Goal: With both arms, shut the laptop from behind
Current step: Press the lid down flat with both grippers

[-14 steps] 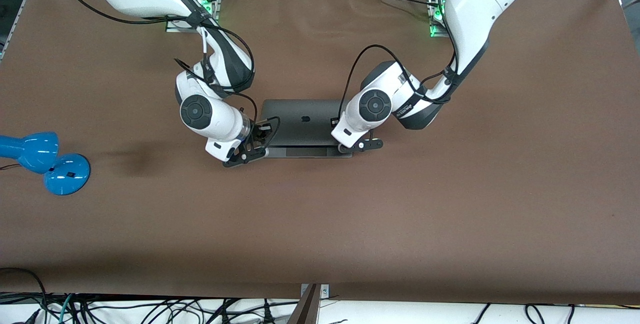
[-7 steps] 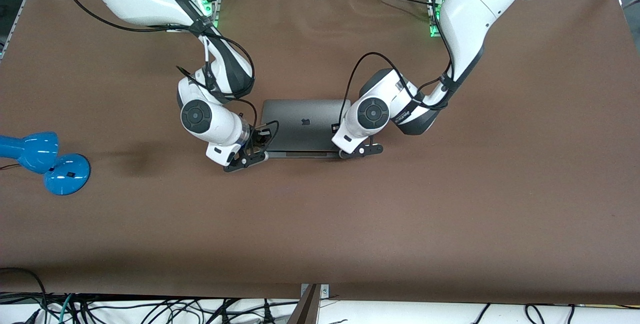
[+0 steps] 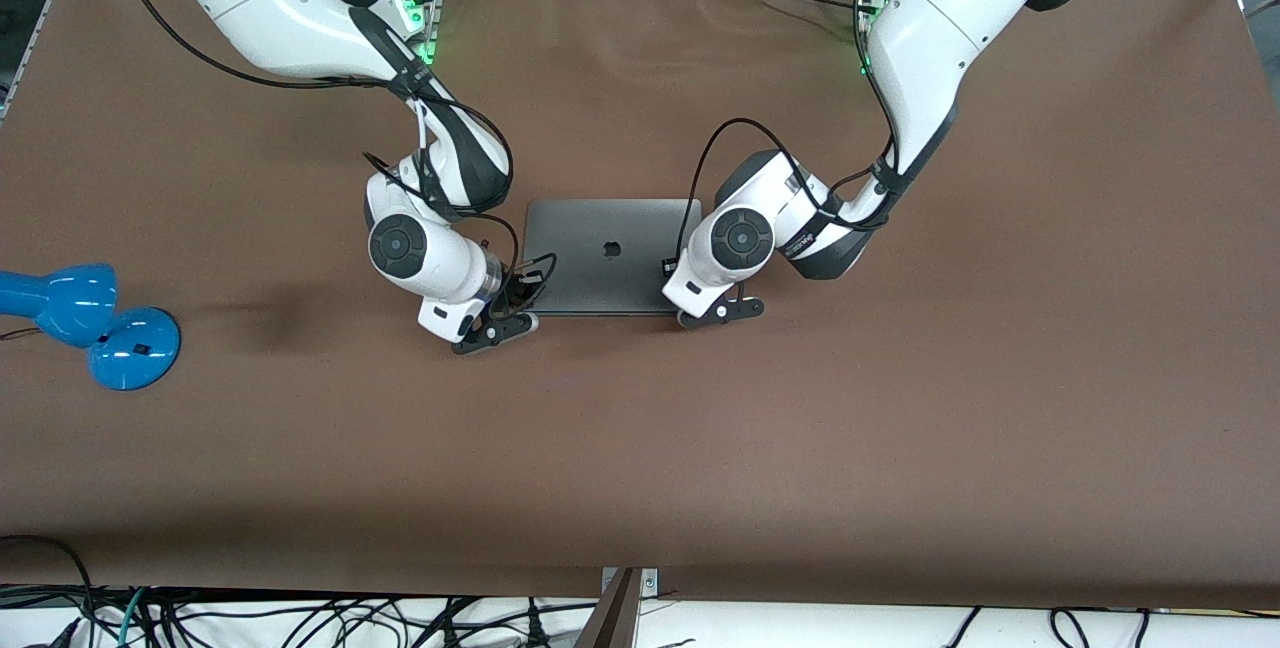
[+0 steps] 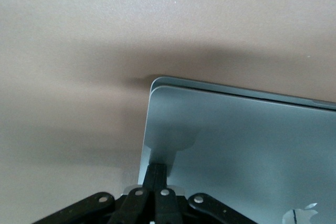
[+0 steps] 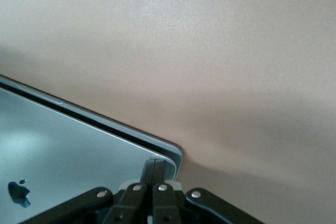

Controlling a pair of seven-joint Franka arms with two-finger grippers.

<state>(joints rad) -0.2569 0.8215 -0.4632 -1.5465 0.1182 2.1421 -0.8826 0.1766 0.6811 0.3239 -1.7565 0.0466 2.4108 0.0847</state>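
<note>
The space-grey laptop [image 3: 610, 253] lies in the middle of the table with its lid almost flat, apple logo up. A thin gap between lid and base shows in the left wrist view [image 4: 236, 129] and in the right wrist view [image 5: 79, 140]. My right gripper [image 3: 505, 320] is shut and empty, its fingertips [image 5: 156, 167] pressing on the lid corner toward the right arm's end. My left gripper [image 3: 705, 310] is shut and empty, its fingertips [image 4: 157, 174] pressing on the lid corner toward the left arm's end. Keyboard, trackpad and screen are hidden.
A blue desk lamp [image 3: 90, 323] lies on the brown table [image 3: 900, 408] at the right arm's end, well away from the laptop. Black cables loop from both wrists over the laptop's side edges.
The lid has swung down from partly open to almost flat, covering the base strip that showed before. Both grippers have come down with the lid's corners.
</note>
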